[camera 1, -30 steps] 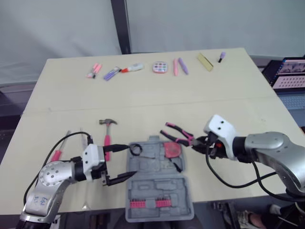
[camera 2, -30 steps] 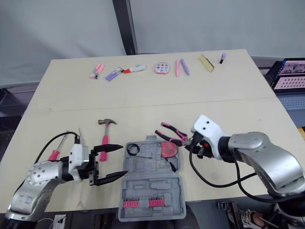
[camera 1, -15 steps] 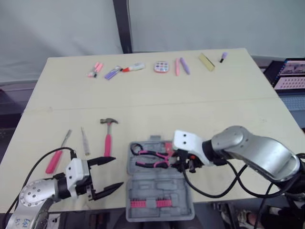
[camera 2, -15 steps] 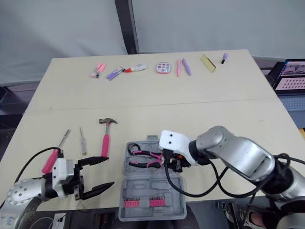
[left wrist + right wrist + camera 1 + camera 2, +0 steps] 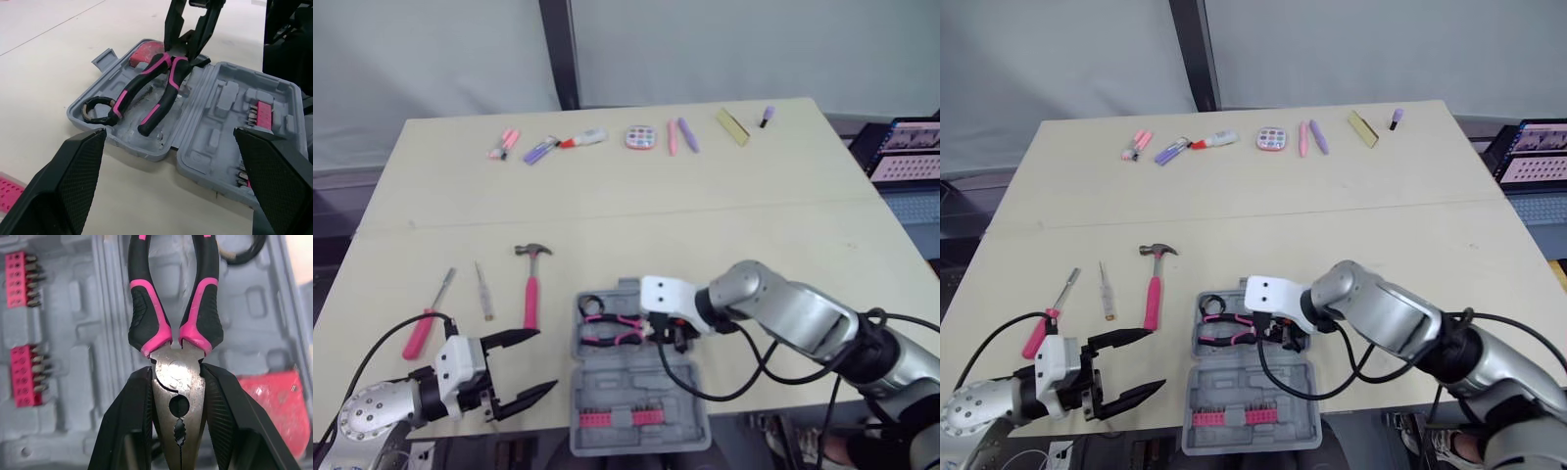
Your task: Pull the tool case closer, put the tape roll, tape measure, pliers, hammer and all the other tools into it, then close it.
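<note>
I've got the pliers [image 5: 146,308] down in the open tool case [image 5: 646,392], right tool [image 5: 177,382] clamped on them, beside tape roll [image 5: 84,109] and tape measure [image 5: 269,391]; hammer [image 5: 530,294] and screwdrivers [image 5: 419,335] left out on the counter [image 5: 705,225], left tool [image 5: 546,359] agape.

The right gripper [image 5: 176,378] pinches the pliers [image 5: 178,407] by their steel head. Under the pliers lies the grey tool case [image 5: 78,382], with a red tape measure [image 5: 272,396] alongside.
</note>
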